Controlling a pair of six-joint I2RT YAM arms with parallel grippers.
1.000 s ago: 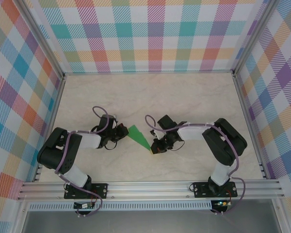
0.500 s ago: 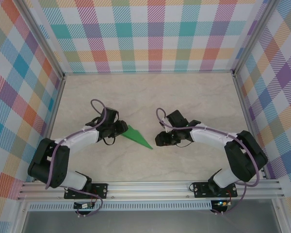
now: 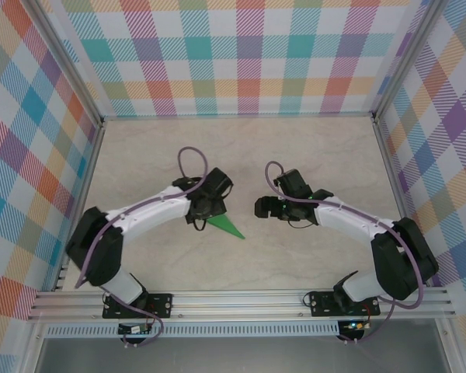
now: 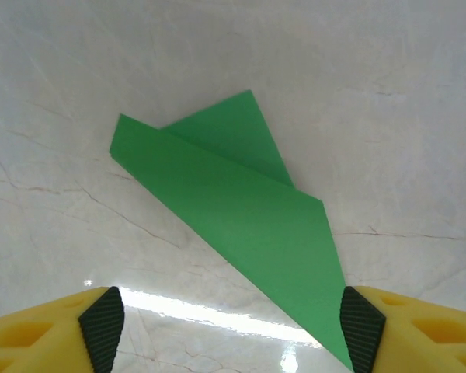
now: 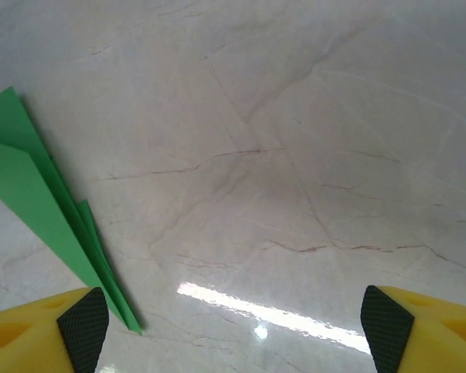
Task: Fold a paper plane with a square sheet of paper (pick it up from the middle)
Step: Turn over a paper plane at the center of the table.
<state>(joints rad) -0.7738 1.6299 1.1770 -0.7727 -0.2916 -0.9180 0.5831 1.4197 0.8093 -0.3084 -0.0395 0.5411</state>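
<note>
The bright green paper plane (image 3: 228, 226) lies flat on the marble table as a narrow pointed dart, its tip toward the front right. My left gripper (image 3: 210, 203) hovers over its wide back end, open; in the left wrist view the plane (image 4: 241, 217) spreads below and between the yellow fingers (image 4: 363, 332), touching neither pad. My right gripper (image 3: 264, 207) is open, a little to the right of the plane and apart from it. In the right wrist view the plane's pointed end (image 5: 46, 225) lies at the left edge, beside the left fingertip (image 5: 84, 326).
The pale marble tabletop (image 3: 311, 155) is walled by checked panels on three sides, with an aluminium rail (image 3: 241, 299) along the near edge where both arm bases are bolted.
The left arm has risen above the plane's back end. The right gripper has drawn back to the right and further up the table. The plane stays on the table.
</note>
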